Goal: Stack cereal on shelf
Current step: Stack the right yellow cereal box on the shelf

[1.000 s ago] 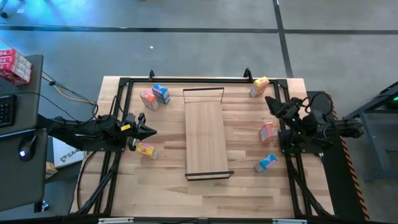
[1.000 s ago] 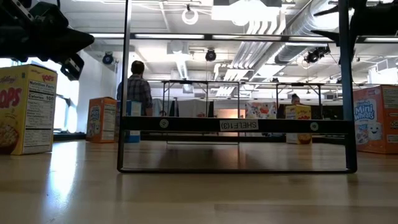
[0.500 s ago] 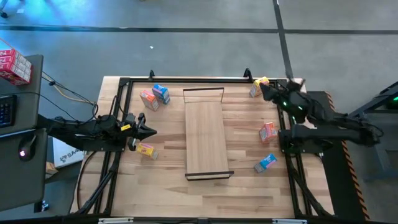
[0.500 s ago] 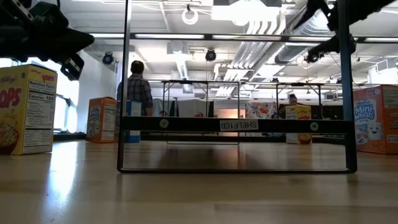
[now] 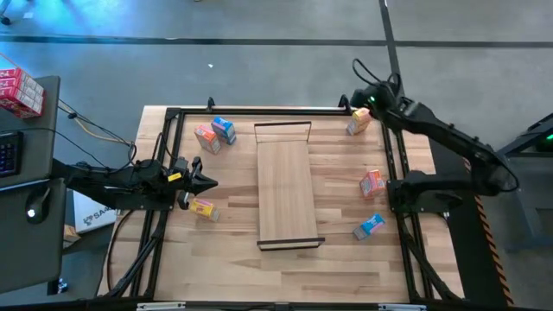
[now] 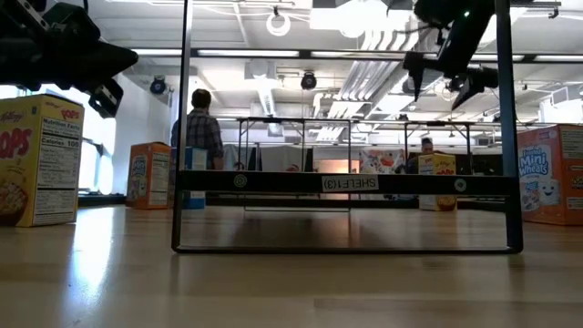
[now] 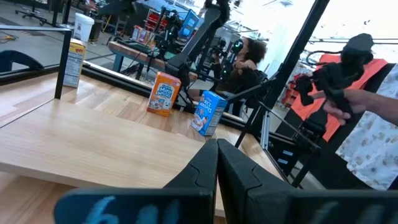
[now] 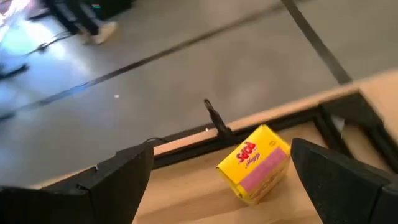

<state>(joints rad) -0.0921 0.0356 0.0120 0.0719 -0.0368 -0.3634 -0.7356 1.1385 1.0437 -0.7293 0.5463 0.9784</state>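
Over the last second our right gripper [image 5: 358,98] has swung from the table's right edge to the far right corner, where it hangs above the yellow cereal box [image 5: 360,120] with its fingers [image 8: 124,177] spread wide. That box lies just inside the table's dark far rail [image 8: 186,148], its long axis running diagonally to it. Our shelf [image 5: 286,183] lies mid-table, its long axis running near to far. Our left gripper [image 5: 207,182] waits left of the shelf, fingers pressed together.
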